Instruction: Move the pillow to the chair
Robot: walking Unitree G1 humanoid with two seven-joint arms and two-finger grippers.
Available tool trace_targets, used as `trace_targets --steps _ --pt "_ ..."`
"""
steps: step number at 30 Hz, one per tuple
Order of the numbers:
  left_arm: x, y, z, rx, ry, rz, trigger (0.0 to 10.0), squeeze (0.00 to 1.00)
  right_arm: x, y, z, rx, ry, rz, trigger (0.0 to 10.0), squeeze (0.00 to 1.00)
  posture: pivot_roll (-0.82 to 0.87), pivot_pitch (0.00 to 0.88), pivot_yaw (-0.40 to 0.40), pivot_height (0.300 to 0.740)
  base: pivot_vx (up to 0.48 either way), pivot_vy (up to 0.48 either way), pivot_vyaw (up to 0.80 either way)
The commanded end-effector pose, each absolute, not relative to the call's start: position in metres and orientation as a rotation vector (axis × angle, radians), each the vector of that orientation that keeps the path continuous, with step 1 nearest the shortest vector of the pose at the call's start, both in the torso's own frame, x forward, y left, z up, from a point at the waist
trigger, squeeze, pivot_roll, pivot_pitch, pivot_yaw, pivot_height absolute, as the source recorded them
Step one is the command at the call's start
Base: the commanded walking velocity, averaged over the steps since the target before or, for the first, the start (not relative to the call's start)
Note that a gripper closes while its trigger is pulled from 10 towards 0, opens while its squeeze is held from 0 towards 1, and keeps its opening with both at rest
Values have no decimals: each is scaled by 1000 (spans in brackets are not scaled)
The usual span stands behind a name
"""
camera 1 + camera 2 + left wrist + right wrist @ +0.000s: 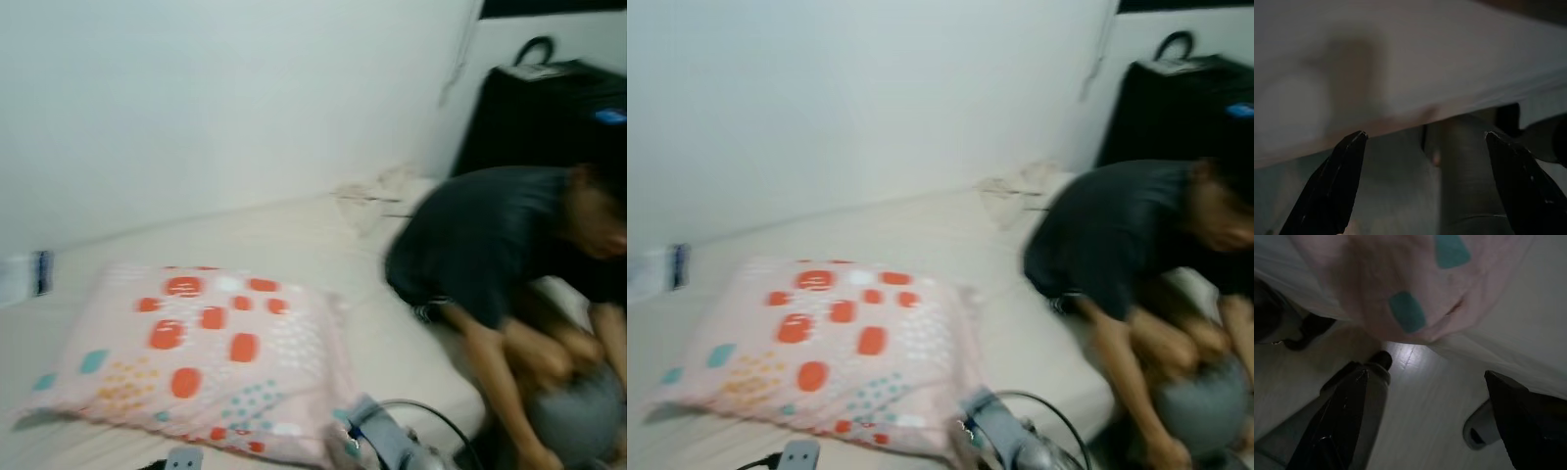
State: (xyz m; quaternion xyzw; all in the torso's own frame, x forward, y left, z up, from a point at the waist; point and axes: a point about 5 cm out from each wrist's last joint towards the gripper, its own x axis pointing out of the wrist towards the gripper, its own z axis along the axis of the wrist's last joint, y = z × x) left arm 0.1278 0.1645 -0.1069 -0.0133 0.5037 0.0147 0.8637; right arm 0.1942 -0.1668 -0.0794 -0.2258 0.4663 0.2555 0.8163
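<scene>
Both your left gripper [1422,139] and right gripper [1425,382] are wide open, holding nothing. The pillow [201,357] lies on the bed [294,235]. Watch the person [509,284] close by; you could bump them.

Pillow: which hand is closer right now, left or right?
Right. The right hand is open just below the pillow corner that overhangs the bed edge. The left hand, also open, faces the bed's side, pillow unseen.

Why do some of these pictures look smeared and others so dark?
In the eye views the person at the right is streaked with motion blur and the pillow is soft. The left wrist view is dim and hazy; the right wrist view is shaded, with the pillow corner too close to be sharp.
</scene>
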Motion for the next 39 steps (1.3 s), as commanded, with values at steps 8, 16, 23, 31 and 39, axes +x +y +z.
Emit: trace_targets --steps 8,16,23,31,39 --pt "120 167 -110 -12 1091 30 10000 0 200 -163 -77 -472 969 526 10000 0 -27 1 -61 740 0 0 0" --pt "118 168 -110 31 1108 20 10000 0 201 -162 -76 -472 968 528 10000 0 -24 0 -60 740 -117 0 0" --pt "117 167 -111 50 1110 7 10000 0 202 -162 -76 -470 973 527 10000 0 -23 0 -61 740 -380 0 0" --pt "117 167 -110 59 1107 5 10000 0 194 -160 -81 -484 992 530 10000 0 -20 0 -63 740 -382 0 0" --pt "118 168 -110 53 1105 9 10000 0 189 -162 -83 -484 1002 528 10000 0 -22 0 -59 740 -195 0 0"
